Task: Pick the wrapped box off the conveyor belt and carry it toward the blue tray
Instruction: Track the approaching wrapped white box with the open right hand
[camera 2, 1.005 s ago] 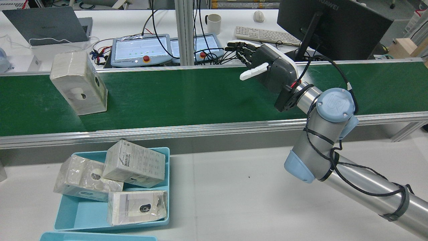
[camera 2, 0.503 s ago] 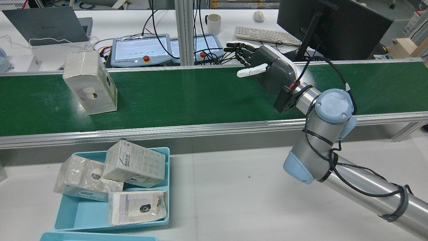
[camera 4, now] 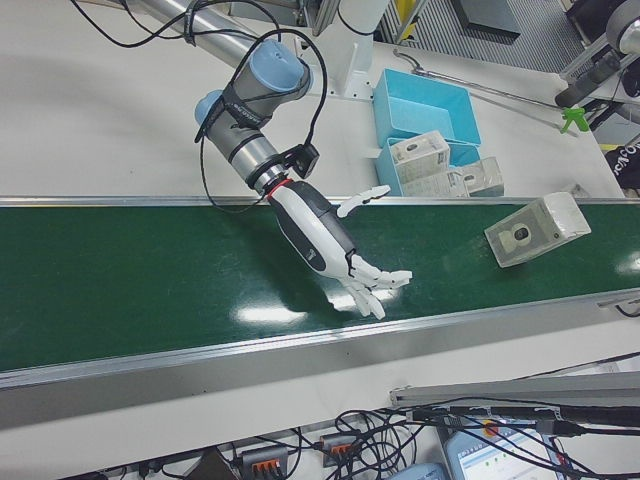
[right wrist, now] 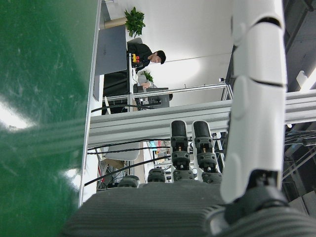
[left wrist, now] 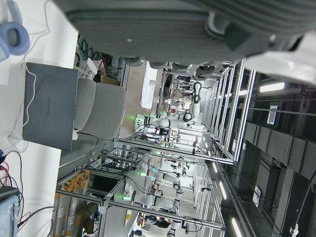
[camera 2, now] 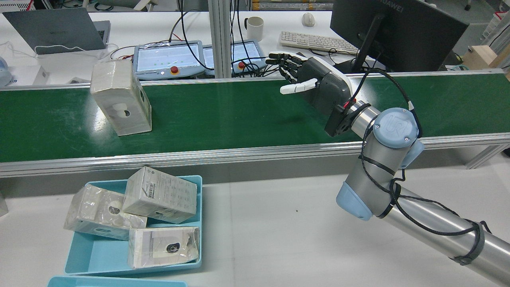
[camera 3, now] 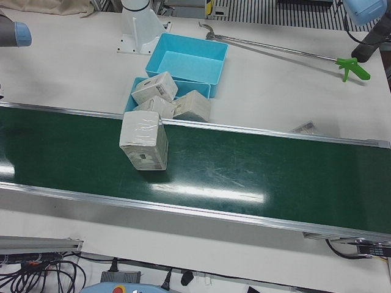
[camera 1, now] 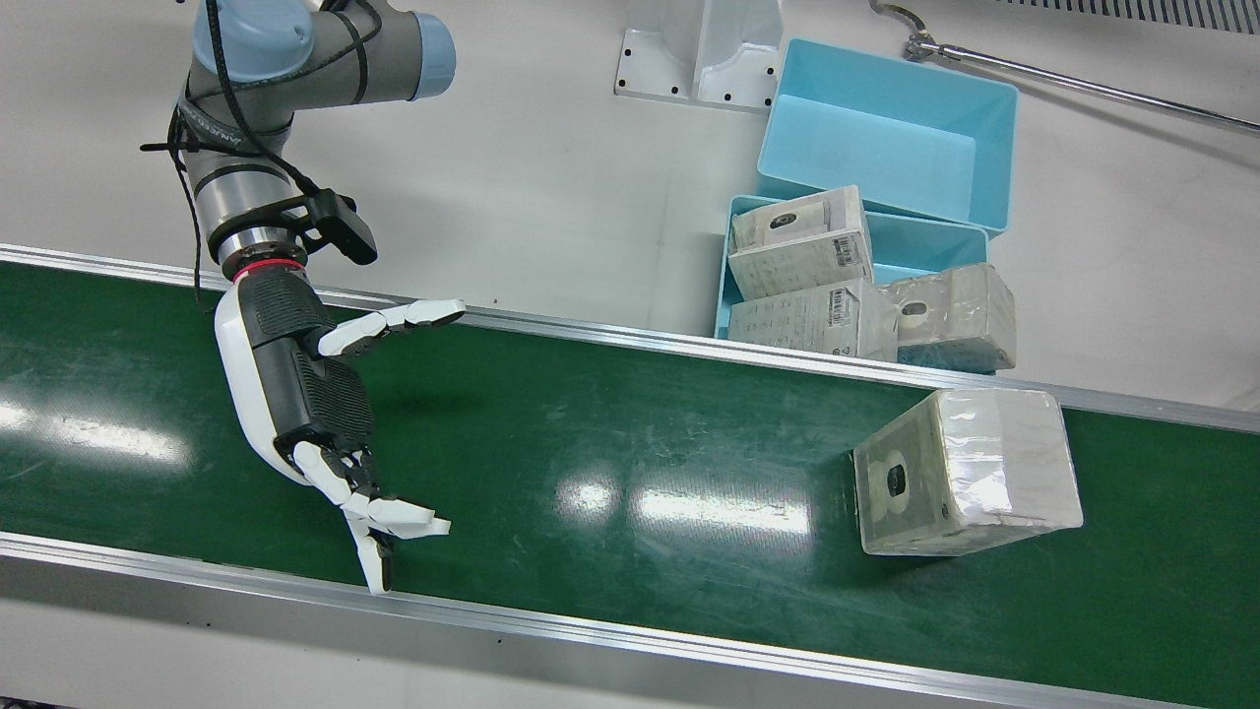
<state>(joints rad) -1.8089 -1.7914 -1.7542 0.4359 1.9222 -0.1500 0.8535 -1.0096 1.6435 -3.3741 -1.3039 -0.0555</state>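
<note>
Right robot hand (camera 1: 310,394) hovered spread wide and empty over conveyor belt (camera 1: 610,463), well apart from wrapped box (camera 1: 968,471); bare belt between.

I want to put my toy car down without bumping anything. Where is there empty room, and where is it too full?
The green belt is bare between the wrapped box and the open right hand. The white table is bare between the near blue tray and the arm. That tray is crowded with three boxes. The tray behind it is empty.
</note>
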